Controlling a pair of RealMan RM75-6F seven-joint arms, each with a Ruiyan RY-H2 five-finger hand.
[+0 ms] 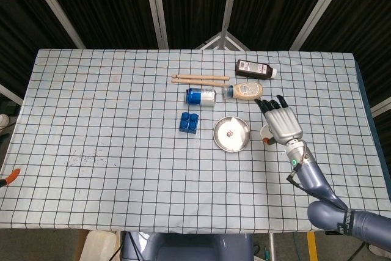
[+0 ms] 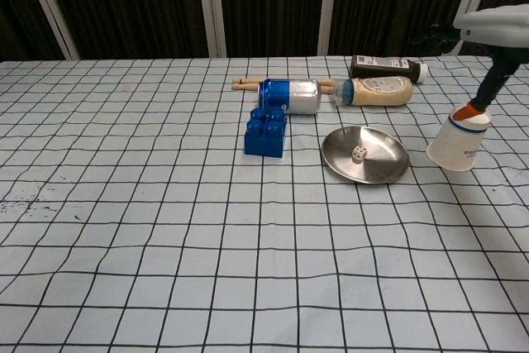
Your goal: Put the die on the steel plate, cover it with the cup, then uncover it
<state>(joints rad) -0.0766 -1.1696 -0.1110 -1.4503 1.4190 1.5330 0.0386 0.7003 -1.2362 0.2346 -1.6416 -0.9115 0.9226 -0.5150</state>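
Note:
The small white die lies inside the steel plate near the table's middle. An upside-down white paper cup stands on the cloth just right of the plate. In the head view only a sliver of the cup shows beside my hand. My right hand hovers over the cup, holding nothing, fingers spread. Its orange-tipped thumb reaches down to the cup's top; I cannot tell whether it touches. My left hand is out of both views but for its thumb at the head view's left edge.
A blue block sits left of the plate. Behind the plate lie a blue can, a beige sauce bottle, a dark bottle and wooden sticks. The orange tip of my left thumb is above the left table edge.

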